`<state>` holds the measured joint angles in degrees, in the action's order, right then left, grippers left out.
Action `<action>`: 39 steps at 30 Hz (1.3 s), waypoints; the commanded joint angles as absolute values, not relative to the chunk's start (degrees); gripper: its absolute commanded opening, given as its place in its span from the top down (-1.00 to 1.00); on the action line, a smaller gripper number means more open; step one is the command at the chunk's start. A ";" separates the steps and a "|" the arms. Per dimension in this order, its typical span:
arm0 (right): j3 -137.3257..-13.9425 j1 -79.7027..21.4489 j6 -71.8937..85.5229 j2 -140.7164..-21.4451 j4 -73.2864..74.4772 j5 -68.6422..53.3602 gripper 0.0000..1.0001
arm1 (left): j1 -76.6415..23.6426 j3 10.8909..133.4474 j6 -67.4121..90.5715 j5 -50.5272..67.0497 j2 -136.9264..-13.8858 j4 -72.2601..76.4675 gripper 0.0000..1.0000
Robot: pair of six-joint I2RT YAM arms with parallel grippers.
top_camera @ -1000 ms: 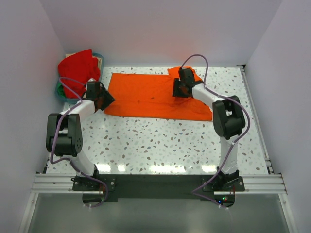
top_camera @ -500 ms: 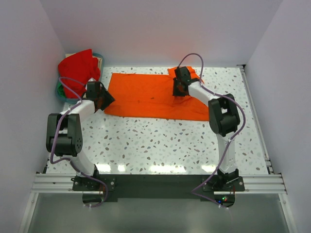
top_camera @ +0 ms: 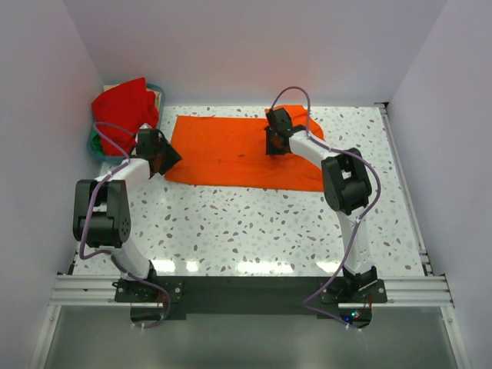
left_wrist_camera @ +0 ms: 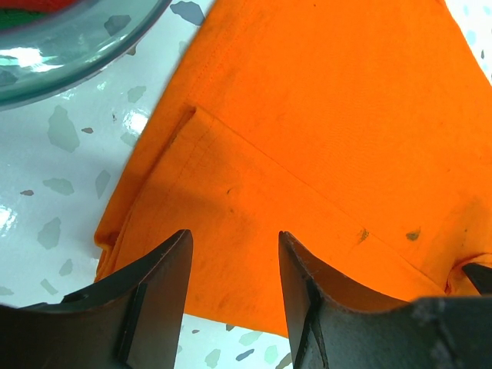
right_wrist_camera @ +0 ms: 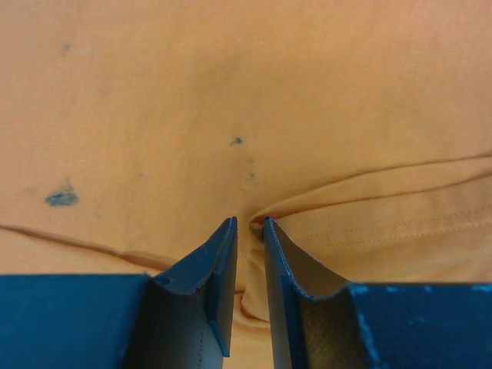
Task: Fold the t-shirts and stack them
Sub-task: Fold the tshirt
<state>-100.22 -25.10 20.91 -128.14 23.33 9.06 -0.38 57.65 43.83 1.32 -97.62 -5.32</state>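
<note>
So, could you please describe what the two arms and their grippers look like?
Both arms have white links between bulky black joint housings, the left arm and right arm alike. A thin purple-grey cable loops along each. The left gripper has dark, curved, flat fingers; those of the right gripper look dark blue close up and taper to thin tips.

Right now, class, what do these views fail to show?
Left wrist view: the basket is cut off by the top edge.
Top view: the red t-shirt heaps over the basket, hiding its inside.
Top view: the right arm covers part of the orange t-shirt.
Right wrist view: orange cloth fills the frame; no outline.
</note>
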 commanded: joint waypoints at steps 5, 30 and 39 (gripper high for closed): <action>-101.78 -25.31 19.07 -123.77 20.57 6.59 0.11 | -0.09 58.54 42.71 1.67 -95.81 -2.64 -0.11; -50.28 -4.05 36.65 -85.52 14.59 -5.88 -0.08 | 0.00 45.35 51.15 -11.33 -87.62 -3.95 -0.03; -46.15 -0.70 38.41 -86.31 11.43 -8.17 -0.09 | 0.00 46.58 51.59 -12.92 -92.81 -2.38 -0.06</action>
